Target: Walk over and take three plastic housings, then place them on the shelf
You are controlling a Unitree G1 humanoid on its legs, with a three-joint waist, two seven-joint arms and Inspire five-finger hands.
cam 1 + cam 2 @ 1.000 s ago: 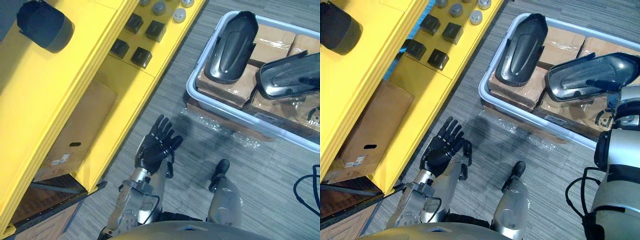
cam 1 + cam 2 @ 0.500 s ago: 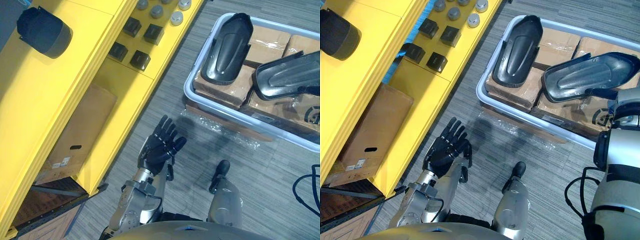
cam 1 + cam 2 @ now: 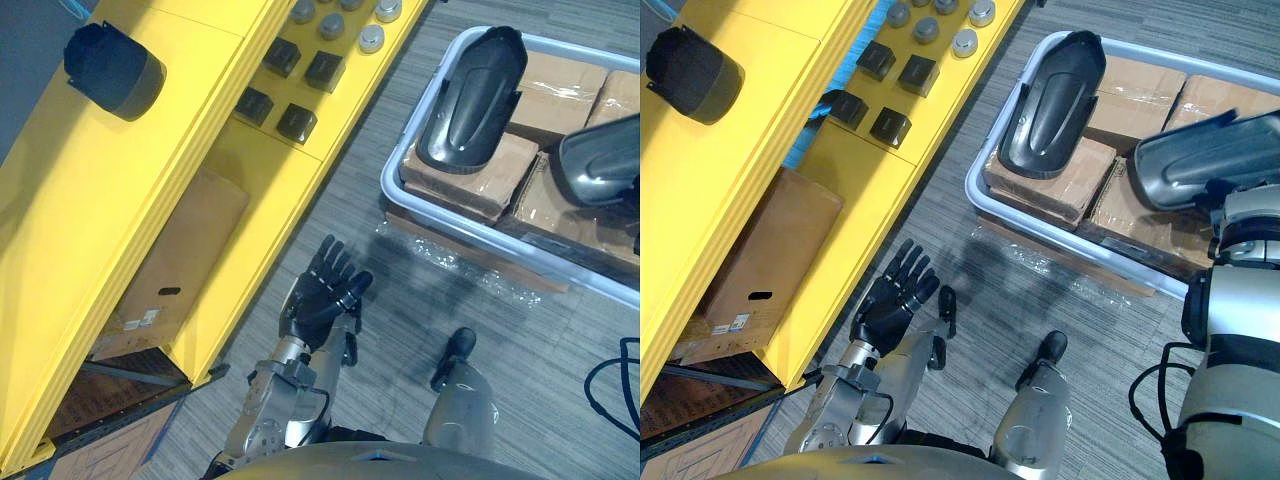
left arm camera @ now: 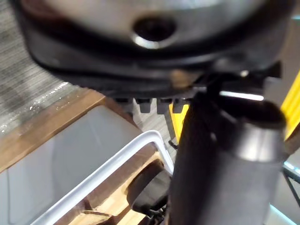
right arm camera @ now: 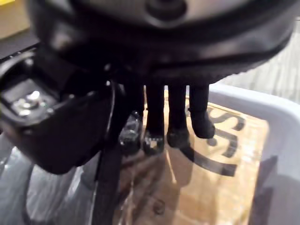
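The left hand [image 3: 322,295] is hanging spread and empty by the yellow shelf [image 3: 80,200]. The right hand [image 5: 159,56] is closing its fingers on a plastic housing [image 3: 1200,160] in the bin [image 3: 975,185]. A shallow hold is risking a drop.

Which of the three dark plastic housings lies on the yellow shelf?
The short, rounded dark housing on the yellow shelf's top board; the two long, tapered housings lie on wrapped cardboard boxes inside the pale grey tub.

Yellow shelf [image 3: 100,200], glossy black housings [image 3: 470,100], whitish-grey bin [image 3: 480,236], brown cartons [image 3: 462,180], grey streaked floor [image 3: 530,370]
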